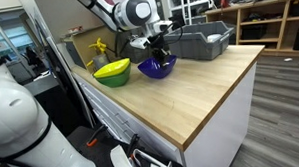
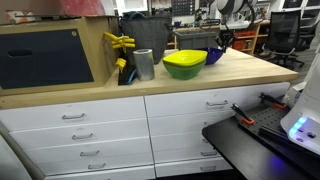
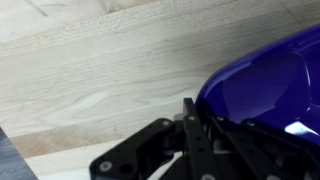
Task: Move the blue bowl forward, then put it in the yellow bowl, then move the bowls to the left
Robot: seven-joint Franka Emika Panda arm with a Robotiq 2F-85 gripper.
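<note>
The blue bowl (image 1: 157,68) stands on the wooden counter just beside the yellow bowl (image 1: 112,71), and both show in both exterior views. My gripper (image 1: 159,55) comes down onto the blue bowl from above. In the wrist view the glossy blue bowl (image 3: 265,85) fills the right side, and my gripper (image 3: 207,128) is closing on its rim, one black finger (image 3: 190,130) outside the wall and the other over the inside. From the counter's front, the yellow bowl (image 2: 184,64) hides part of the blue bowl (image 2: 213,56).
A grey plastic bin (image 1: 200,39) sits behind the bowls. A metal cup (image 2: 144,64) and a yellow clamp-like object (image 2: 122,42) stand near the yellow bowl. Bare wood of the counter (image 1: 190,92) stretches toward its front edge. Drawers lie below.
</note>
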